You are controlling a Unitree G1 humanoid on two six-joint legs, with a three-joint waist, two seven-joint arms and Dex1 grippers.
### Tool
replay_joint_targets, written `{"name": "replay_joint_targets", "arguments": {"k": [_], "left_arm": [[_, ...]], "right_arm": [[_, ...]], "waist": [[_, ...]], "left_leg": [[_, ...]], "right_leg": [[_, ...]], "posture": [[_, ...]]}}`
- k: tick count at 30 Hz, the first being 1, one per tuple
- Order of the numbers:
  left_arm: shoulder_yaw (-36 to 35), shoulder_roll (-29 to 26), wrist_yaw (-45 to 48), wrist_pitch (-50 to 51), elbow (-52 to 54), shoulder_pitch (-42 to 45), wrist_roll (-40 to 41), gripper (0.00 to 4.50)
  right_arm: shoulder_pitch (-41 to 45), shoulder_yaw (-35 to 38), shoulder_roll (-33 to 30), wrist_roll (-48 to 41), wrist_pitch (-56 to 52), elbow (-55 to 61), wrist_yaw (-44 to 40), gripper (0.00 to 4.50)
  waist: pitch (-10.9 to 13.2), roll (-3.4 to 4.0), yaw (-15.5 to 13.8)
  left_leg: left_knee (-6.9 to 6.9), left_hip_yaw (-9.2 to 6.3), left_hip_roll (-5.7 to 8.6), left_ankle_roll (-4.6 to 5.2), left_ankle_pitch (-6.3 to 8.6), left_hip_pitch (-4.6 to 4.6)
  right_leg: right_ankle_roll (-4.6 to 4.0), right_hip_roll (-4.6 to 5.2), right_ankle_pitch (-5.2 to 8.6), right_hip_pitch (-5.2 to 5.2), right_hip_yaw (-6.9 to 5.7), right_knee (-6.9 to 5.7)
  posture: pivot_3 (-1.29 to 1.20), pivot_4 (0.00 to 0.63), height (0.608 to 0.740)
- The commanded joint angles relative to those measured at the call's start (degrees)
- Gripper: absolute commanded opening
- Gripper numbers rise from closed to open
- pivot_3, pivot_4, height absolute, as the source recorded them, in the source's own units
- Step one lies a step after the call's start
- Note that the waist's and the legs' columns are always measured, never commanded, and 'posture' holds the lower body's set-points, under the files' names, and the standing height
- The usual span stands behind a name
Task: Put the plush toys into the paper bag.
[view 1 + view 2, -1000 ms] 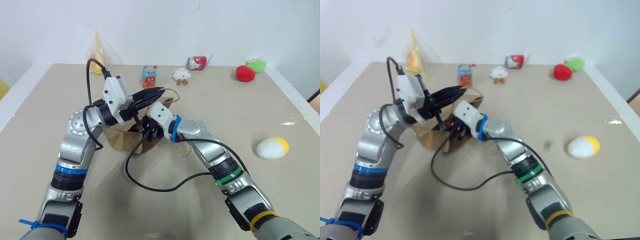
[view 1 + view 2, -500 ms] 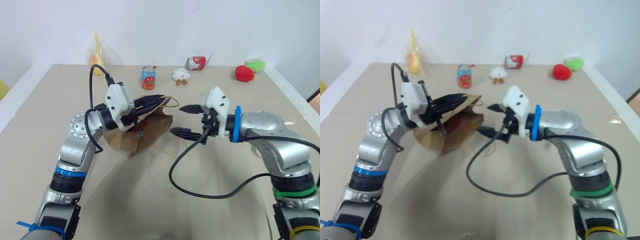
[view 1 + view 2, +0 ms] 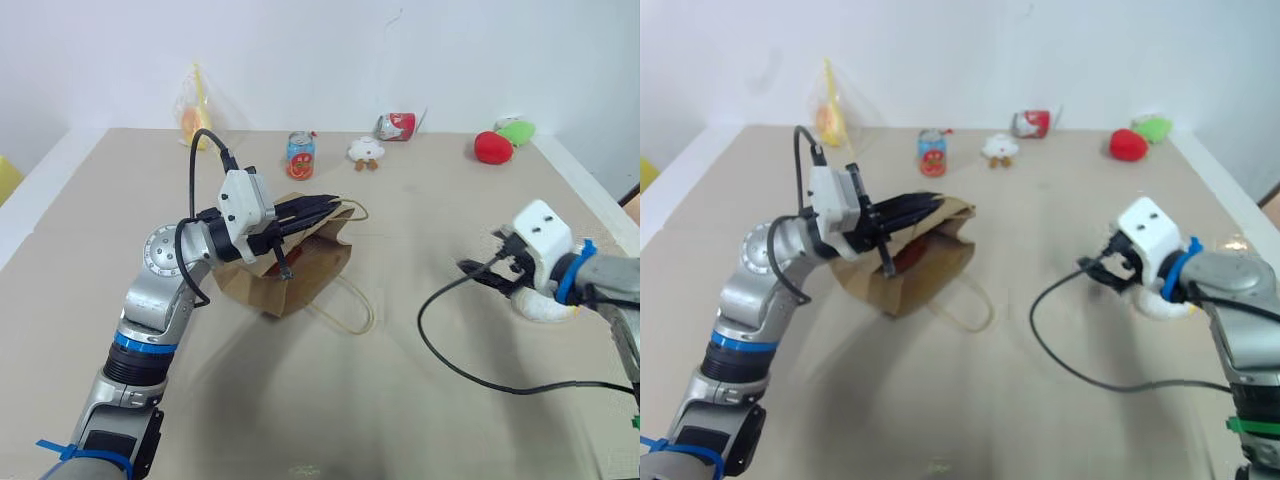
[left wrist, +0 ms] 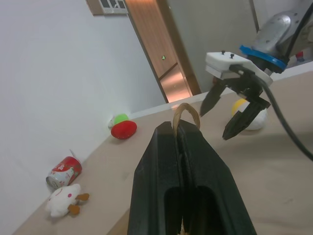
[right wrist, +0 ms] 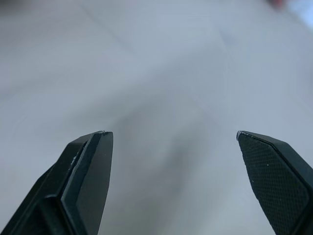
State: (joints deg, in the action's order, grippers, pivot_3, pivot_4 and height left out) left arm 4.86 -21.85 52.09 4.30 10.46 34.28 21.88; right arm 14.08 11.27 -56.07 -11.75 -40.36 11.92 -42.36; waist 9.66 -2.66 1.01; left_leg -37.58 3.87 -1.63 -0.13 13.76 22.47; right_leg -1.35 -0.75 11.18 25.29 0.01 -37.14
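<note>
While your left gripper (image 3: 335, 204) pinches a tan cord handle (image 4: 185, 111) of the paper bag (image 3: 290, 267) between fingers pressed together, the bag lies tipped on its side on the bench (image 3: 330, 400) with its mouth held up toward the right. You can see something dark with a bit of red just inside the mouth, but what it is you cannot tell. The bag's other handle (image 3: 352, 312) trails loose on the bench beside it.

Your right gripper (image 3: 1098, 272) is well apart from the bag, out on the right side, with its fingers (image 5: 88, 161) spread wide and nothing between them. The white-and-yellow egg plush (image 3: 545, 306) lies on the bench right by that gripper, partly hidden behind the wrist.

Along the far edge you have a soda can (image 3: 299, 155) standing upright, a second can (image 3: 396, 125) on its side, a small white plush with brown feet (image 3: 365, 151), a red plush (image 3: 492, 147) touching a green one (image 3: 516, 130), and a clear plastic bag (image 3: 194, 112) holding something yellow and orange.
</note>
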Motion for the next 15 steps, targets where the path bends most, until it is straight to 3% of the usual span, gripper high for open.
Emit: {"name": "replay_joint_targets", "arguments": {"k": [1, 9, 15], "left_arm": [[-0.2, 0.0, -0.2, 0.1, 2.7, 0.1, 1.0, 0.0], [0.8, 1.6, -1.5, 0.6, 4.1, -1.2, 0.6, 0.0], [1.3, 2.0, -1.5, 0.3, 3.7, -0.8, 0.7, 0.0]], "right_arm": [[-3.8, 8.5, -2.5, 0.8, -3.0, 2.0, 1.6, 4.37], [-13.0, 19.8, -1.7, 0.5, -9.4, 2.9, 3.4, 4.37], [-12.6, 20.9, 4.7, -1.1, -12.5, 1.2, 7.6, 4.37]], "waist": [[0.0, 0.0, 0.0], [0.0, 0.02, 0.1], [0.0, 0.04, 0.2]], "left_leg": [[0.0, 0.01, 0.01, 0.0, 0.0, 0.0], [0.0, 0.04, 0.01, -0.01, -0.01, -0.09], [-0.01, 0.02, 0.0, -0.01, -0.02, -0.13]], "right_leg": [[0.0, 0.01, 0.0, 0.0, 0.0, 0.0], [0.04, -0.01, -0.02, -0.05, 0.03, 0.0], [0.05, -0.04, -0.02, -0.08, 0.04, -0.01]], "posture": [[0.0, 0.15, 0.74], [0.0, 0.15, 0.74], [0.0, 0.15, 0.74]]}}
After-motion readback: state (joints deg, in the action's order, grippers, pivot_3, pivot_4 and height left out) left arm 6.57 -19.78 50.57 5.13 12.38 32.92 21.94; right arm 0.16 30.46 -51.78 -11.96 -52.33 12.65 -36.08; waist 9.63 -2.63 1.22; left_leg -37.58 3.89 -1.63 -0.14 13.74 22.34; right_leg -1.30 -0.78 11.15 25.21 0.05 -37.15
